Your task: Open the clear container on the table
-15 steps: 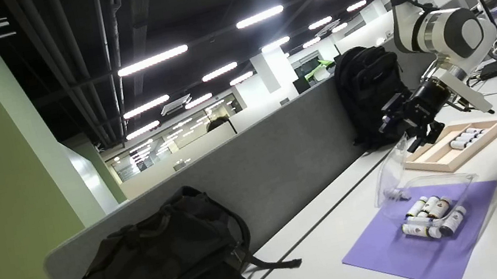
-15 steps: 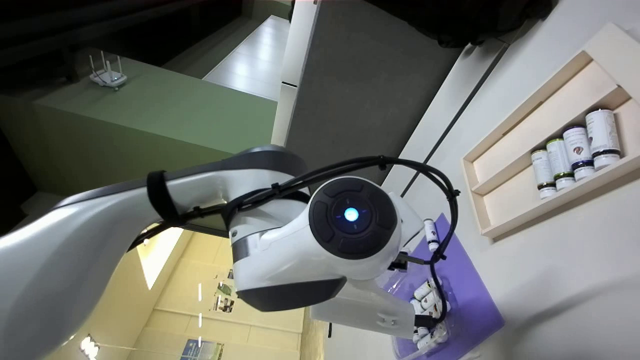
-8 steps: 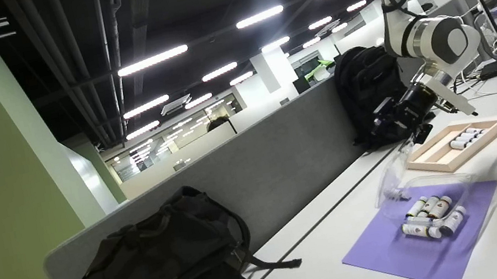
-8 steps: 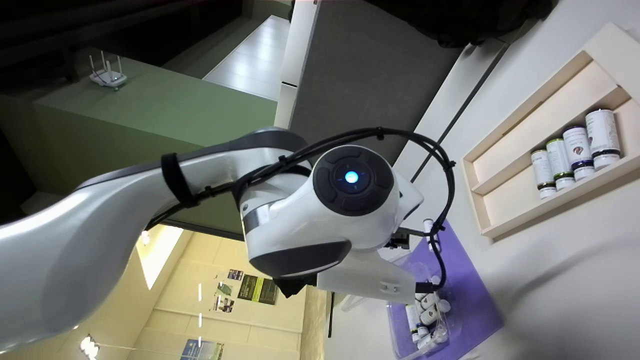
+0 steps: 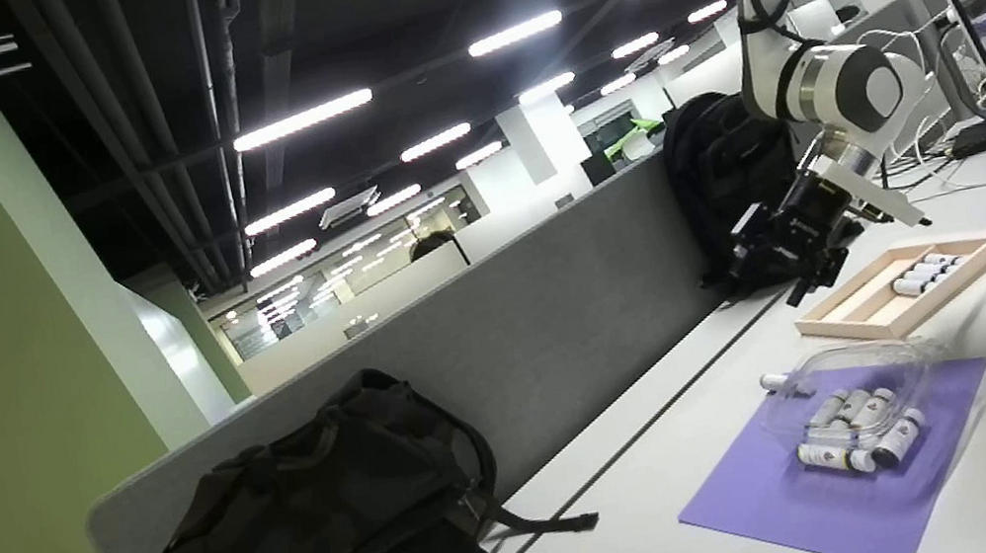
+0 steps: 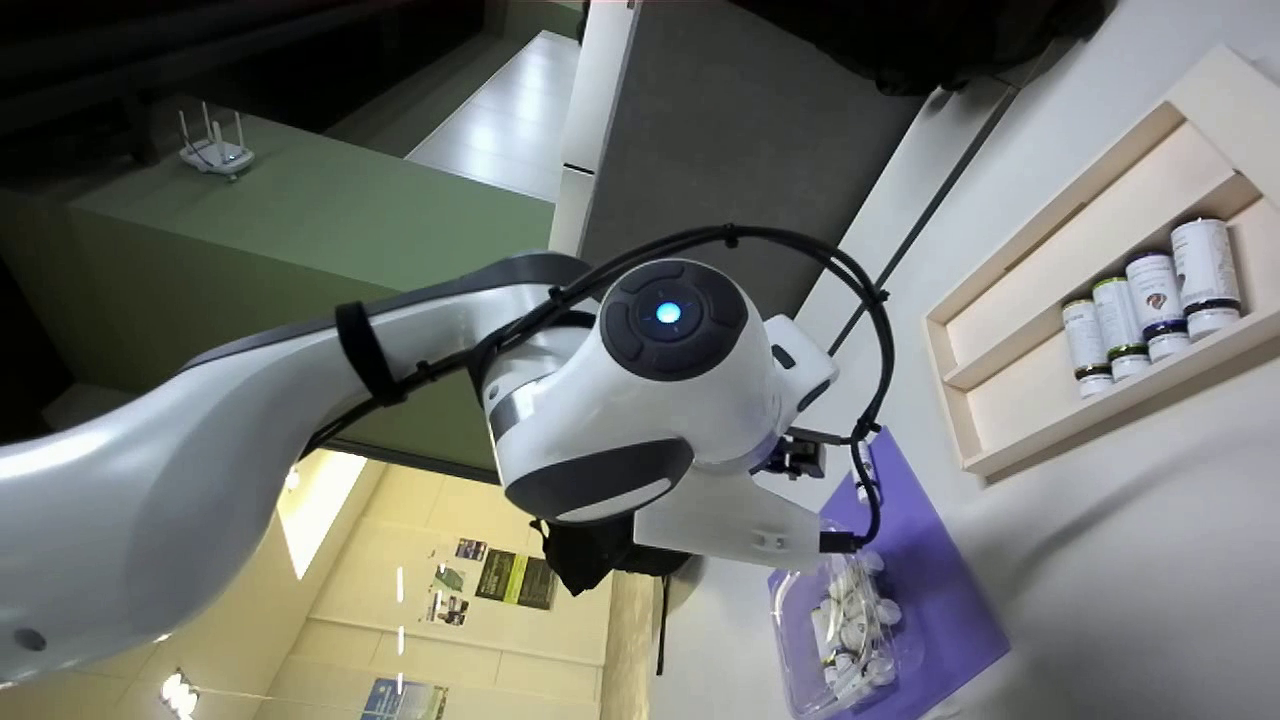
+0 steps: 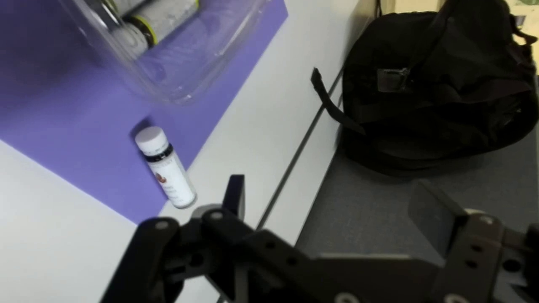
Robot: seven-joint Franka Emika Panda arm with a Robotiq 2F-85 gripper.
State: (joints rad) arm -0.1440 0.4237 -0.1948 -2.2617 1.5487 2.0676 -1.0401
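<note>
Since the clear container (image 5: 786,424) is on the purple mat (image 5: 818,510) in an exterior view, lid (image 5: 871,359) seemingly down, opening looks undone. Bottles (image 6: 855,632) show inside in an exterior view. Wrist view: gripper (image 7: 330,195) spread, nothing between its fingers (image 7: 234,195). Likely step: lid approach. Next should be: pinch lid edge, lift.

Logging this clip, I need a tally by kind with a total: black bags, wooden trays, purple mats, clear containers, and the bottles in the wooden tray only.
Black bags: 2
Wooden tray: 1
Purple mat: 1
Clear container: 1
Tray bottles: 4
Total: 9
</note>
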